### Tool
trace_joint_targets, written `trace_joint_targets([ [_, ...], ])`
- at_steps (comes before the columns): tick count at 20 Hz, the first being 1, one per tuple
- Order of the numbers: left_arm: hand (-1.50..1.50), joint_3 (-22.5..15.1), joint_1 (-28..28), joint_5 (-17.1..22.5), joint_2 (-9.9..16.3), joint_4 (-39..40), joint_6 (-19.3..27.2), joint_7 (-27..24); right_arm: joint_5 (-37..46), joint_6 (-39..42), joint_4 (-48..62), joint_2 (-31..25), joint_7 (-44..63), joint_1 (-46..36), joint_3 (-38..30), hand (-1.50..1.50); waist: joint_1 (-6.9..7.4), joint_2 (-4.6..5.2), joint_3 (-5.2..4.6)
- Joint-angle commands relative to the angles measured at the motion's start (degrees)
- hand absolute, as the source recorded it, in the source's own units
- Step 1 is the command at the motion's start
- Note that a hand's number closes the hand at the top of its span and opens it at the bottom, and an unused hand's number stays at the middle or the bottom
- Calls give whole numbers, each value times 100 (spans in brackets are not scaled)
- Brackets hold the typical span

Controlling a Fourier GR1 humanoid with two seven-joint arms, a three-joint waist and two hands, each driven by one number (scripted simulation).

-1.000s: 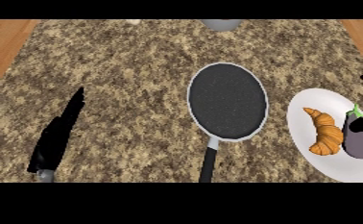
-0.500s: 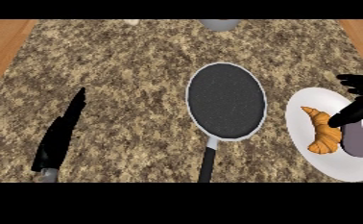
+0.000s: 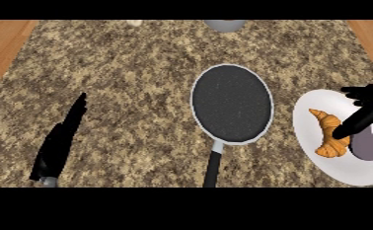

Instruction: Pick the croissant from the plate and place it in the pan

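An orange croissant (image 3: pixel 329 134) lies on the white plate (image 3: pixel 320 167) at the right edge of the counter. Over the plate, my right hand (image 3: pixel 355 119) comes in from the right edge. It is open, with straight fingers spread above the croissant and one black digit touching the croissant's right side. The dark round pan (image 3: pixel 232 102) sits in the middle, left of the plate, with nothing in it and its black handle (image 3: pixel 212 165) pointing toward me. At the lower left my left hand (image 3: pixel 61 142) rests open, seen edge-on with its fingers straight.
A purple-grey object (image 3: pixel 363 145) lies on the plate right of the croissant, partly behind my right hand. A grey bowl (image 3: pixel 224 24) and a small cream object (image 3: pixel 134 22) sit at the counter's far edge. Wooden strips border the counter at left and right.
My right hand has come in from the right edge and dropped over the plate, now reaching the croissant. The left hand, pan and croissant have stayed put.
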Motion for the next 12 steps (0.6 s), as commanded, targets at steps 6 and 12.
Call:
trace_joint_targets([
  [6, 0, 287, -23, -44, -79, 251, -212, -188, 338, 305, 381, 352, 418, -61, 48, -150, -2, 8, 1],
  [12, 0, 4, 2, -428, -316, -552, -32, 636, 629, 286, 476, 559, 282, 102, -36, -150, -4, -2, 4],
])
